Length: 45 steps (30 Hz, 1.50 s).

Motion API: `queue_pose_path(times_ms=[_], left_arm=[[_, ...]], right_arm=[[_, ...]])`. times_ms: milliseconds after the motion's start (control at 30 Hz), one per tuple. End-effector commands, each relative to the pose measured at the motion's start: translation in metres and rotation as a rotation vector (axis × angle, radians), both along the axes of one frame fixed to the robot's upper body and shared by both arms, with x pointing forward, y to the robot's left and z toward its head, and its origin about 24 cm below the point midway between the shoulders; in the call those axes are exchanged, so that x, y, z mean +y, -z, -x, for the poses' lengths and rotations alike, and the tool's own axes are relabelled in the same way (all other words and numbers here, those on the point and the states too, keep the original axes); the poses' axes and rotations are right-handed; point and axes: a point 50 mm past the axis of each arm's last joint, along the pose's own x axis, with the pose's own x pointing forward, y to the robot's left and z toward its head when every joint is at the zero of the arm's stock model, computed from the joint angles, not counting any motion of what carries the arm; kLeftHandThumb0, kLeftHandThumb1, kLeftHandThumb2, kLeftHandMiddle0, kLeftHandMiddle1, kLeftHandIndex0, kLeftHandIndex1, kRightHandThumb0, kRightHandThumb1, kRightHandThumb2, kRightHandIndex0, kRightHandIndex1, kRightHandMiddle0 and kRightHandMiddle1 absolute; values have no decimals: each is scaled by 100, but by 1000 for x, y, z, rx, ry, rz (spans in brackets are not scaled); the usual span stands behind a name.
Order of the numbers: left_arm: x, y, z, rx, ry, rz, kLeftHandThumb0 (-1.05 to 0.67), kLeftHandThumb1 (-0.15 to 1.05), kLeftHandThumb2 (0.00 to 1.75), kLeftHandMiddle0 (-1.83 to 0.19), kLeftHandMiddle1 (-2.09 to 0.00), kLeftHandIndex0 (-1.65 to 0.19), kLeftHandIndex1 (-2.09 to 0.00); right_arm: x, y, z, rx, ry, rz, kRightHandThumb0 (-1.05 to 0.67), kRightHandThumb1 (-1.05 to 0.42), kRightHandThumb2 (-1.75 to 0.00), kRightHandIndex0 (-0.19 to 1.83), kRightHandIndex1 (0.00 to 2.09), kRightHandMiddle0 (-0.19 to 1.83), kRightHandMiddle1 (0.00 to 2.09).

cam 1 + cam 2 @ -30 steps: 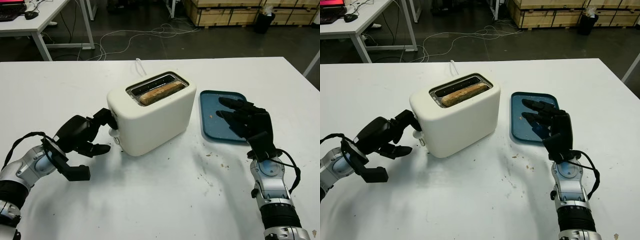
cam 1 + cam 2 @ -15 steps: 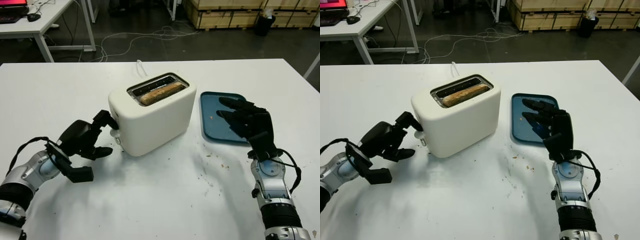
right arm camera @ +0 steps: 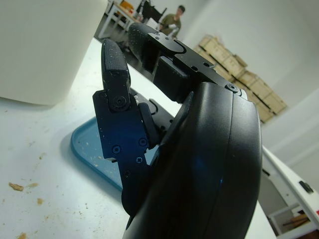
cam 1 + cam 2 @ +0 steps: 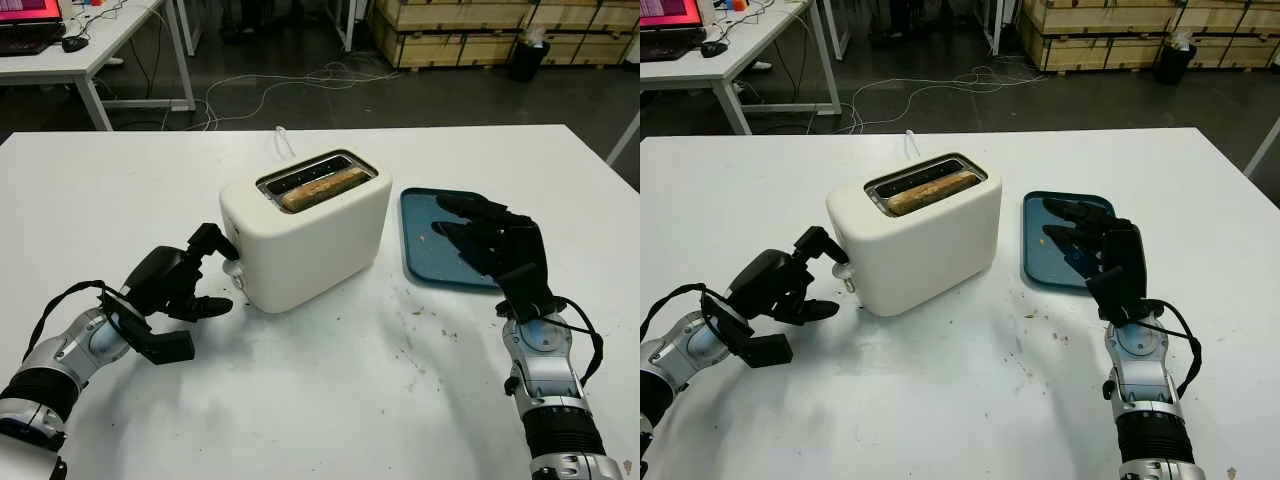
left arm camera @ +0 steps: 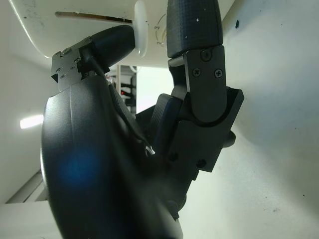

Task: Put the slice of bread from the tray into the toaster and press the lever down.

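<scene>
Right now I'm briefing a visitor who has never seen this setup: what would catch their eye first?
The white toaster mid-table, bread standing in its slot. The left hand is at the toaster's near-left end, a finger on the lever knob. The right hand is open over the blue tray to the toaster's right, with crumbs scattered in front.

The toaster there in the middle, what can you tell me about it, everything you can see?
The toaster is a rounded, cream-white box with a smooth, matte shell, standing upright near the middle of the white table, turned at an angle. Its dark-rimmed top slot holds a slice of bread, whose browned edge shows. A white cord runs off behind it. At its end face sits a white lever knob, where a finger of the left hand reaches. A blue tray lies apart on its other side.
</scene>
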Motion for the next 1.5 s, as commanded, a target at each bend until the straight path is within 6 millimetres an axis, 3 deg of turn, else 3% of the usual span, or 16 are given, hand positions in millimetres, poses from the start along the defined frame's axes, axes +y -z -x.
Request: queue_pose_path(times_ms=[0, 500, 567, 700, 767, 867, 1100, 1467], left_arm=[[1, 59, 30, 313, 11, -202, -105, 92, 48, -156, -93, -86, -112], [-4, 51, 25, 276, 36, -170, -105, 92, 50, -154, -98, -80, -112], [-7, 43, 19, 227, 29, -126, -105, 92, 54, -156, -120, -75, -118], [-12, 26, 10, 105, 30, -67, -105, 92, 65, -141, -136, -53, -141], [-15, 14, 6, 22, 37, -27, -105, 92, 71, -134, -160, -36, -150], [-14, 3, 3, -59, 20, 19, -105, 92, 74, -133, -173, -24, -156], [-8, -17, -3, -189, -17, 19, -105, 92, 82, -144, -175, -1, -174], [-2, -38, -3, -295, -44, 77, -105, 92, 84, -151, -175, 0, -164]], right_arm=[[-1, -4, 0, -14, -1, -1, -46, -92, -13, 111, 3, 100, 0], [1, -3, -1, -12, -5, 10, -45, -92, -13, 112, 3, 99, 0], [1, -3, -1, -8, -3, 11, -46, -92, -13, 112, 3, 100, 0], [3, -3, -1, -9, -7, 0, -45, -92, -13, 112, 3, 100, 0], [3, -3, -1, -11, -7, -1, -45, -92, -13, 112, 3, 99, 0], [2, -3, -1, -8, -2, 2, -46, -92, -13, 112, 3, 99, 0], [3, -2, -2, -10, -6, 2, -47, -92, -13, 112, 3, 100, 0], [4, -2, -2, -7, -15, -12, -47, -92, -13, 113, 3, 100, 0]])
